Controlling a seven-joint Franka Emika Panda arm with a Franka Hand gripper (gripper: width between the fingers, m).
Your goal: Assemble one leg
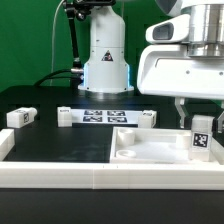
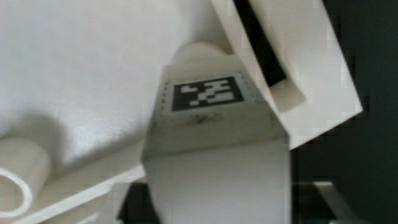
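Note:
My gripper (image 1: 198,122) is shut on the leg (image 1: 201,139), a small white block whose black-and-white tag faces the camera. It holds the leg upright over the right corner of the large flat white rimmed panel (image 1: 150,150); I cannot tell whether the leg touches the panel. In the wrist view the leg (image 2: 214,150) runs out from between the dark fingers (image 2: 139,192), with its tag end above the panel's face (image 2: 89,70), beside the raised rim (image 2: 299,75).
The marker board (image 1: 105,116) lies in front of the robot base, with a small white block (image 1: 65,118) at one end and another (image 1: 148,117) at the other. Another tagged white block (image 1: 20,117) sits at the exterior view's left. A white barrier (image 1: 70,178) runs along the front.

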